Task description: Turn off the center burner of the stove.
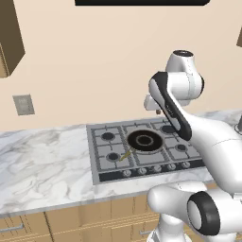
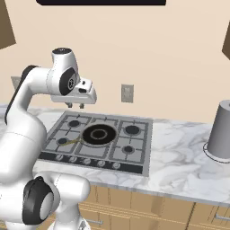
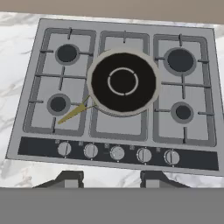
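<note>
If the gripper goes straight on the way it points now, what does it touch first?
Probably the stove: the gripper points down at it, roughly toward the center burner. Nothing lies between them, though the exact landing spot is uncertain.

White marble counter (image 2: 179,148), grey cylindrical container (image 2: 221,131) at its right, wall outlet (image 2: 127,93), wooden drawers (image 2: 134,209) below

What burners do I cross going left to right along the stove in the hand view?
Two small left burners, far and near → the center burner → two right burners, large far and small near. Within each pair, left-right order is too close to call.
</note>
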Controlling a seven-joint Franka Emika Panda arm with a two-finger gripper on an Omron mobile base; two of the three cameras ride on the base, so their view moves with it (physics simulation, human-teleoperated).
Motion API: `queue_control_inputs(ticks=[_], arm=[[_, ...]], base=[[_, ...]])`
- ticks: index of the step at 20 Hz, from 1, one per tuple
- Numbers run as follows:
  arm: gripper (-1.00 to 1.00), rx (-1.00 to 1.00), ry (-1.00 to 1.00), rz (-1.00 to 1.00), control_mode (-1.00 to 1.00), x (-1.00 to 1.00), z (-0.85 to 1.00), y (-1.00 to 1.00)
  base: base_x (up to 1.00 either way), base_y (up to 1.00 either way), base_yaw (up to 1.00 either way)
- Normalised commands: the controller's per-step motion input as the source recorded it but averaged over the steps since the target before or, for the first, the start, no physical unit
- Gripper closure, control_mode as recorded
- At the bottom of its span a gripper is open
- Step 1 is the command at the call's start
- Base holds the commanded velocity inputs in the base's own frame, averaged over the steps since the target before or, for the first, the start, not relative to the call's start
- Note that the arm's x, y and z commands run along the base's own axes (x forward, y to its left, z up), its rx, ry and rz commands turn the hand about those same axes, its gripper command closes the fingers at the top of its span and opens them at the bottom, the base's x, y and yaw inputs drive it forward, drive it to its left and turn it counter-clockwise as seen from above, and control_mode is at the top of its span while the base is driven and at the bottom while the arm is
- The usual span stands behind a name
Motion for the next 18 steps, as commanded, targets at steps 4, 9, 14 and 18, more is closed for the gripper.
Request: queue_control_inputs(ticks=[4, 9, 14, 18], arm=[[-1.00, 0.00, 0.00, 0.00, -1.00, -0.13, -0.01, 0.00], [-1.00, -0.01, 0.00, 0.00, -1.00, -0.42, -0.21, -0.06], [-1.00, 0.00, 0.06, -0.01, -1.00, -0.30, -0.33, -0.16], [-1.00, 0.00, 0.07, -0.06, -1.00, -0.01, -0.32, -0.10]], base=[[0.00, 0.00, 0.00], [0.00, 0.00, 0.00], [0.00, 0.00, 0.00], [0.00, 0.00, 0.00]])
